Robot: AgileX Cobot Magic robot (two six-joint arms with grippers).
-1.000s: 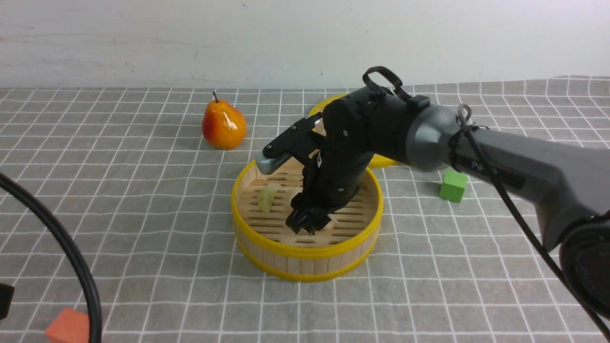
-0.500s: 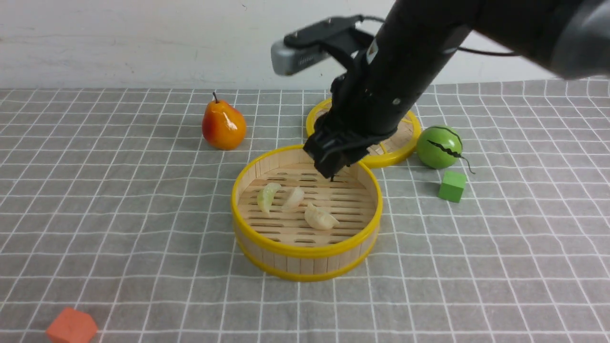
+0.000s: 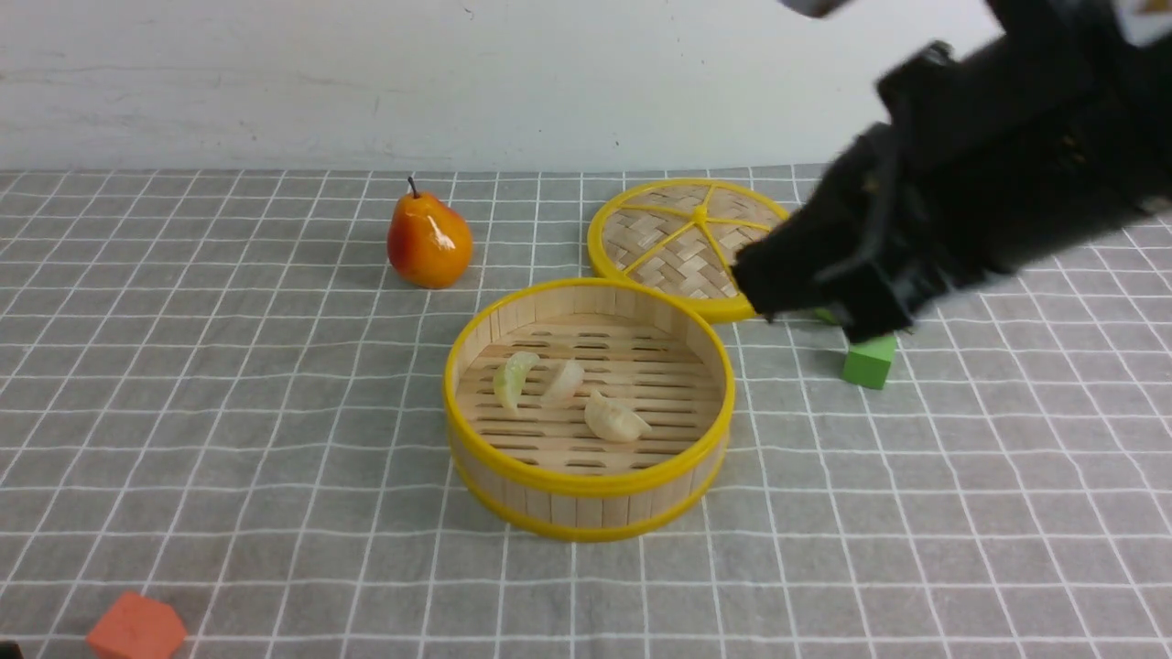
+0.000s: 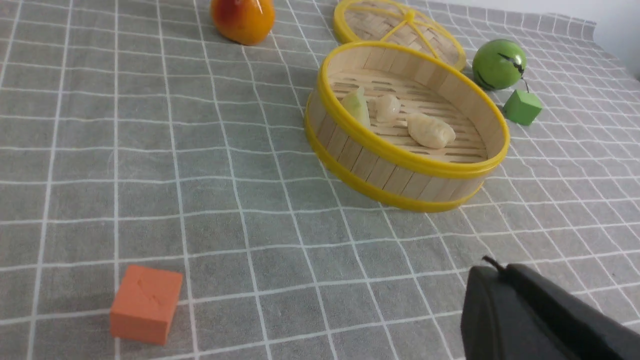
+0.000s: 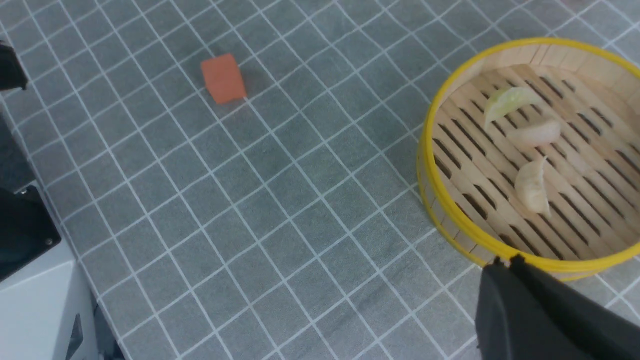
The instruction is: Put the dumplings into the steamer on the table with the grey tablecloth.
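The steamer (image 3: 586, 480) stands mid-table on the grey tablecloth (image 3: 229, 412). Three dumplings lie on its slatted floor: a pale green one (image 3: 513, 377), a white one (image 3: 562, 380) beside it, and another white one (image 3: 615, 418) nearer the front. My right gripper (image 3: 758, 286) is a blurred black shape, raised to the right of the steamer over the lid's edge, shut and empty; the right wrist view shows its tips (image 5: 505, 262) together above the steamer's rim (image 5: 435, 185). My left gripper (image 4: 495, 267) is shut, empty, raised and well short of the steamer (image 4: 400, 155).
A pear (image 3: 428, 240) stands behind the steamer to the left. The flat woven lid (image 3: 682, 238) lies behind it to the right. A green block (image 3: 868, 361) sits right of the steamer, a green ball (image 4: 499, 64) beyond it, and an orange block (image 3: 137, 627) at the front left.
My right gripper has let go of a white dumpling inside the steamer, risen out, shut, and swung up to the right. The black cable at the left has left the front view.
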